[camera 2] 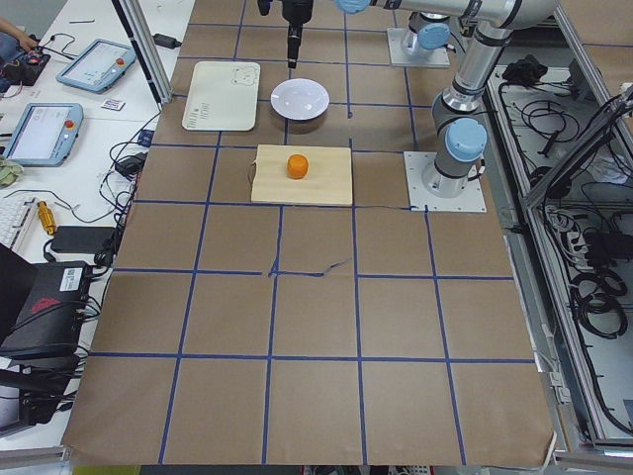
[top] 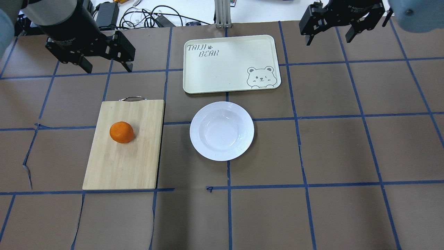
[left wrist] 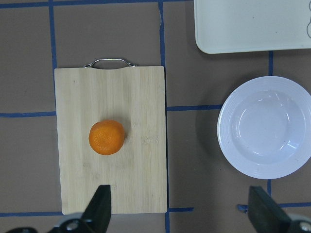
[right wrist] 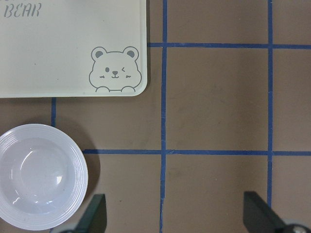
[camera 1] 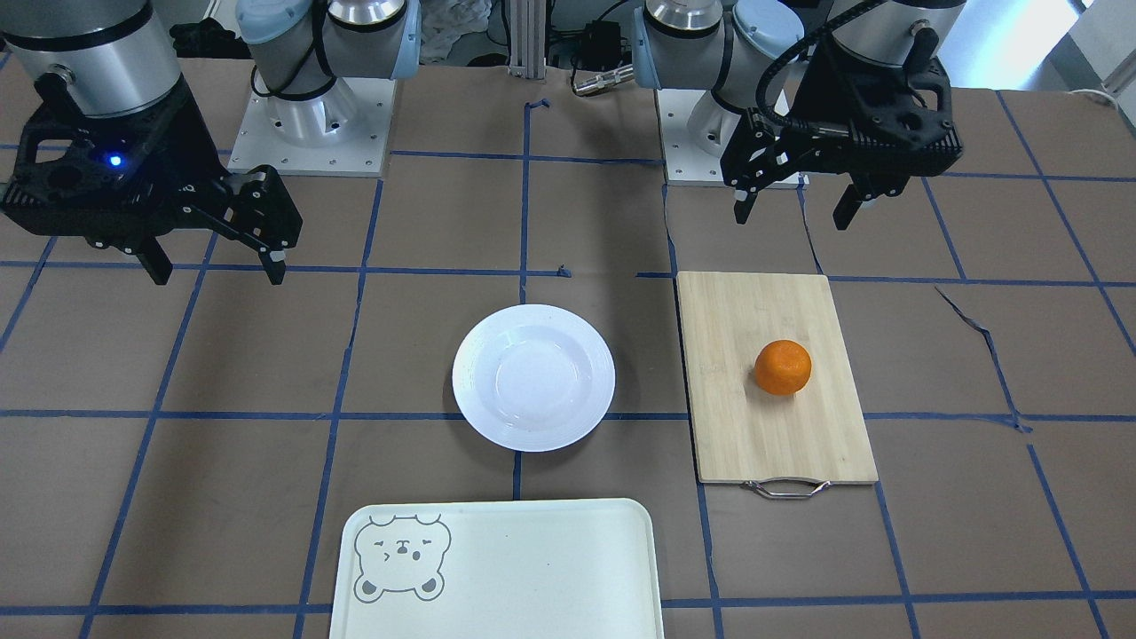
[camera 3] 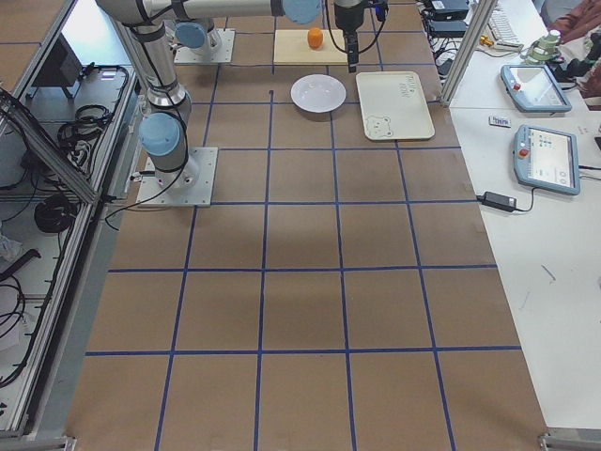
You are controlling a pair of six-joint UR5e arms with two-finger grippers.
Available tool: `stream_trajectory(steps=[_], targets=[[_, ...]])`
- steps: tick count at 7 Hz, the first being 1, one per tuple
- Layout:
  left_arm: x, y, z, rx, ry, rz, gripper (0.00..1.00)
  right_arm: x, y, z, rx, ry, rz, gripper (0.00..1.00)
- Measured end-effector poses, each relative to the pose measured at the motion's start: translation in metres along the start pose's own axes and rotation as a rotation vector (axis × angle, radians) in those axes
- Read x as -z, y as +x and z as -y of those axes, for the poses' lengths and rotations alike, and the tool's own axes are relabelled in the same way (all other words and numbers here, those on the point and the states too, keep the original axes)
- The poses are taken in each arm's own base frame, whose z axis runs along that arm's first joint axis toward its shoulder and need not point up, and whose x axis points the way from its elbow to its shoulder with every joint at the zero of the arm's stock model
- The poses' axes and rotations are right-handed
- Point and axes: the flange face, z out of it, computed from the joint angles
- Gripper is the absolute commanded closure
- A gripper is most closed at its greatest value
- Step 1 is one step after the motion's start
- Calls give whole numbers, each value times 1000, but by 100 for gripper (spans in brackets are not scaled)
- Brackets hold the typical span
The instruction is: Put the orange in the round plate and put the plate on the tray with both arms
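Nothing done yet: round orange fruit on bamboo board, white ceramic plate and cream plastic tray bare, left gripper and right gripper gaping, empty.

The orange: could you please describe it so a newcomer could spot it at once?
Find the wooden cutting board left of the white plate in the overhead view. The orange sits on it, the only small, bright, round thing there.

lab: teach pendants, loose cables
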Motion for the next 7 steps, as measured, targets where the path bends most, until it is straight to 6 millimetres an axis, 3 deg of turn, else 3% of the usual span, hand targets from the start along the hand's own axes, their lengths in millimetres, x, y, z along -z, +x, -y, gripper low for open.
stream_trajectory(steps=[7], targets=[[2, 1, -1, -14, 5, 0, 0, 0, 0, 0, 2, 0, -1, 0]])
